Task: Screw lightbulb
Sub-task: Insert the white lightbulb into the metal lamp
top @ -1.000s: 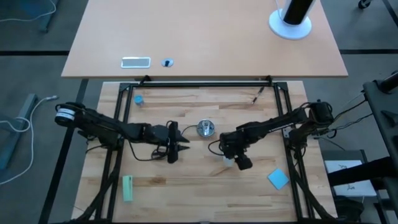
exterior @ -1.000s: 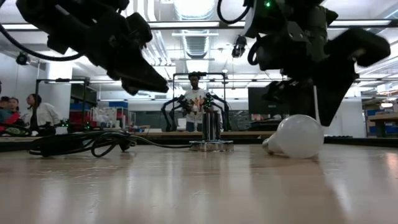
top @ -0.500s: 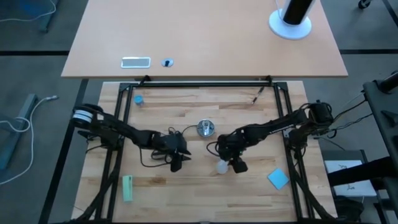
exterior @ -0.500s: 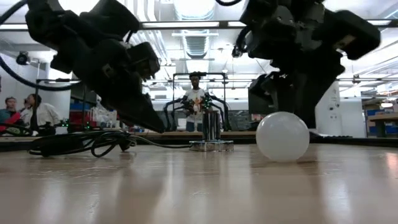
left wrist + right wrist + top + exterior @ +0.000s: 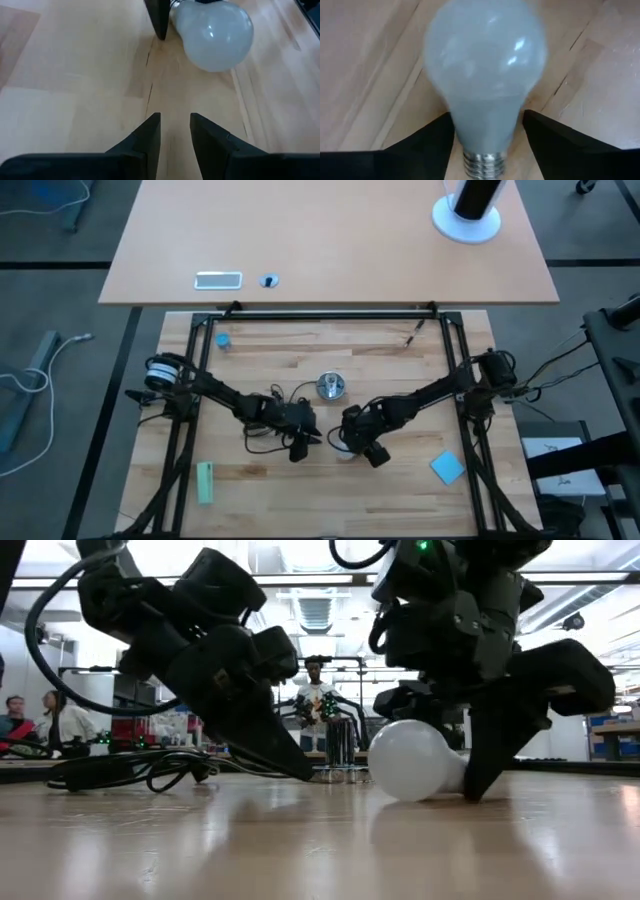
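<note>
The right gripper (image 5: 487, 137) now has its jaws spread on both sides of the lightbulb's (image 5: 485, 75) neck, close to it but not yet pinching. A moment ago the bulb was lying farther to the right, and this arm has slid over with it toward the middle of the table (image 5: 300, 485). The bulb lies on its side on the wood, so a grab looks close.

The left gripper (image 5: 175, 131) has come in too. Its jaws are nearly together, hold nothing, and point at the bulb's round head from just beside it.

The silver socket (image 5: 331, 386) stands near, a bit farther back, with its black cord (image 5: 130, 772) trailing left. The left arm sits close and could get in the way. A blue block (image 5: 447, 467) and a green block (image 5: 205, 482) lie well apart.
</note>
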